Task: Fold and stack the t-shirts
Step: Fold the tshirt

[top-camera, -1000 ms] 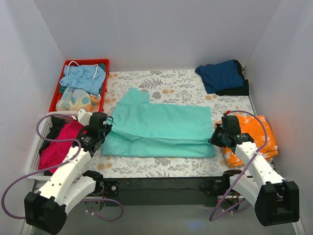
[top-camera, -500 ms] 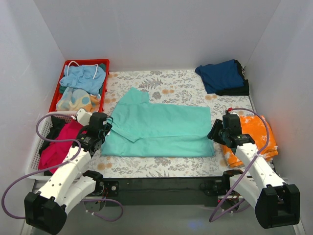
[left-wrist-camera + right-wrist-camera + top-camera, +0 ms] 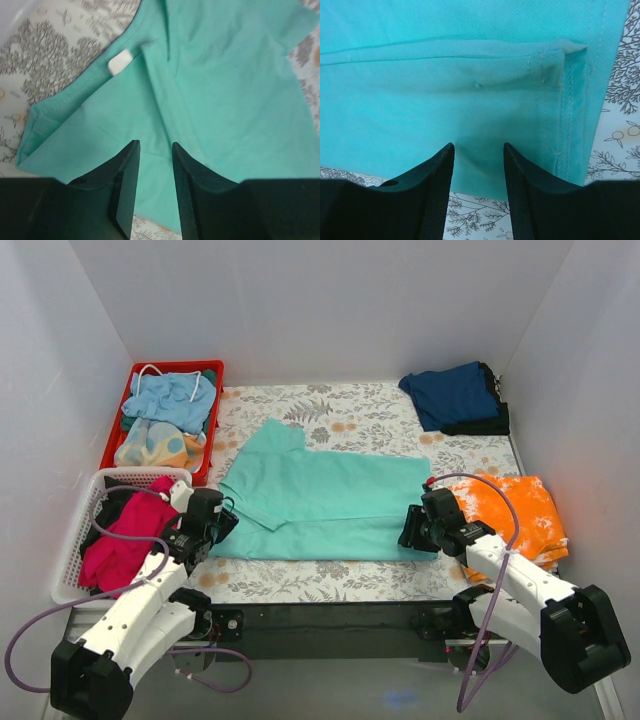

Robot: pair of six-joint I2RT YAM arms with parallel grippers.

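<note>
The teal shirt (image 3: 330,505) lies flat across the middle of the table (image 3: 340,410), stretched from left to right, its near long side doubled over and one sleeve pointing toward the far left corner. In my left wrist view a small white label (image 3: 120,61) shows at its collar.

My left gripper (image 3: 222,522) hangs just over the shirt's near left end, jaws parted and gripping nothing, the cloth lying smooth beneath them. My right gripper (image 3: 410,530) hangs over the near right corner, above the stitched hem, jaws likewise parted and empty.

Beside my right arm, at the table's right edge, an orange shirt (image 3: 515,510) lies folded. A navy shirt (image 3: 452,395) sits folded in the far right corner, on top of something dark that I cannot make out.

At the near left corner a white basket (image 3: 70,570) holds a magenta shirt (image 3: 125,540). Behind it, along the left edge, a red tray (image 3: 175,364) carries a light blue cloth (image 3: 170,395) and a pale mottled cloth (image 3: 150,445).
</note>
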